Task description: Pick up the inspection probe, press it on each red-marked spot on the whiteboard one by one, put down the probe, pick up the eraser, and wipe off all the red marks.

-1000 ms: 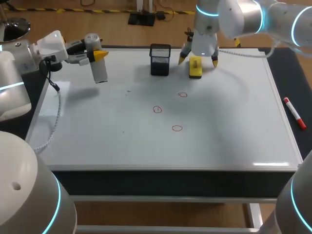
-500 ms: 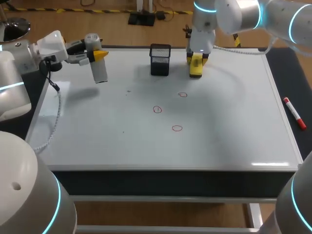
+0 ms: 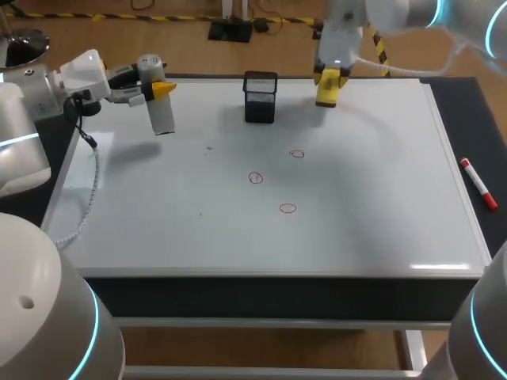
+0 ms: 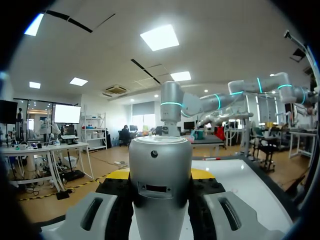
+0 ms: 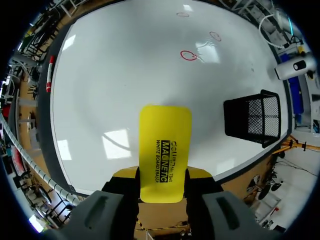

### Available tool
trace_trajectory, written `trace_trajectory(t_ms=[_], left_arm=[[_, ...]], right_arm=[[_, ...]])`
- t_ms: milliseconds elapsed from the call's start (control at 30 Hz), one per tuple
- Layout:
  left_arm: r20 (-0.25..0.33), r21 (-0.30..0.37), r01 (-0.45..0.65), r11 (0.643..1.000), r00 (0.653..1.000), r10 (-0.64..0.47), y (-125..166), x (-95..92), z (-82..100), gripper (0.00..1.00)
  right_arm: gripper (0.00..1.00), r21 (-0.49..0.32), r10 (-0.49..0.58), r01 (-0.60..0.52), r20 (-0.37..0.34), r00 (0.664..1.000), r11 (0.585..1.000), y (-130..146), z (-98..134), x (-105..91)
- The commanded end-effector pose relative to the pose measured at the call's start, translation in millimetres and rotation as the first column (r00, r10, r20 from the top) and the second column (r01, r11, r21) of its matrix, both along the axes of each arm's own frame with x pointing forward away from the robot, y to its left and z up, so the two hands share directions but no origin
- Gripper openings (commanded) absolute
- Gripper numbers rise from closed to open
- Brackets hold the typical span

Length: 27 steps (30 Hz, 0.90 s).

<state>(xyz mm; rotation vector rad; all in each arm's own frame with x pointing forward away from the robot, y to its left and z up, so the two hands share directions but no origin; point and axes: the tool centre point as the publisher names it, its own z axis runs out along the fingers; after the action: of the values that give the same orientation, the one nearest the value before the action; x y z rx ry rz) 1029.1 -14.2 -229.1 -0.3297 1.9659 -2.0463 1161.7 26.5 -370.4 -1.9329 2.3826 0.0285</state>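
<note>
Right of the mesh basket [image 3: 261,96], your right jaws now pinch the eraser [image 5: 165,150], which has been lifted off the whiteboard [image 3: 380,206] within the last second, so wiping can begin. Left of the basket, your left jaws stay clamped on the probe [image 3: 161,111], not set down. Red marks [image 3: 255,178] remain before the basket. Probe tip contact cannot be told.

Head view high behind; wrist views close, outward; whiteboard [image 3: 364,237] common.
</note>
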Motion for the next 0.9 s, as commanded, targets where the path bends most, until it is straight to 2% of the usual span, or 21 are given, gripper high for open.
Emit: trace_trajectory(t_ms=[33,233,600,900], left_arm=[[0.003,-0.002,0.0,1.0,1.0,0.0,-0.1,0.2,-0.1,0.0],[0.003,-0.002,0.0,1.0,1.0,0.0,-0.1,0.2,-0.1,0.0],[0.003,-0.002,0.0,1.0,1.0,0.0,-0.1,0.2,-0.1,0.0],[0.003,-0.002,0.0,1.0,1.0,0.0,-0.1,0.2,-0.1,0.0]], right_arm=[[0.0,0.009,-0.035,0.034,0.012,0.999,0.999,-24.5,30.8,-13.4],[0.0,-0.002,-0.089,0.089,0.015,0.996,0.996,-56.6,47.0,-28.6],[0.0,0.0,-0.199,0.199,0.013,0.98,0.98,-112.0,52.3,-67.0],[0.0,0.013,-0.279,0.278,0.021,0.96,0.96,-135.4,49.9,-86.9]])
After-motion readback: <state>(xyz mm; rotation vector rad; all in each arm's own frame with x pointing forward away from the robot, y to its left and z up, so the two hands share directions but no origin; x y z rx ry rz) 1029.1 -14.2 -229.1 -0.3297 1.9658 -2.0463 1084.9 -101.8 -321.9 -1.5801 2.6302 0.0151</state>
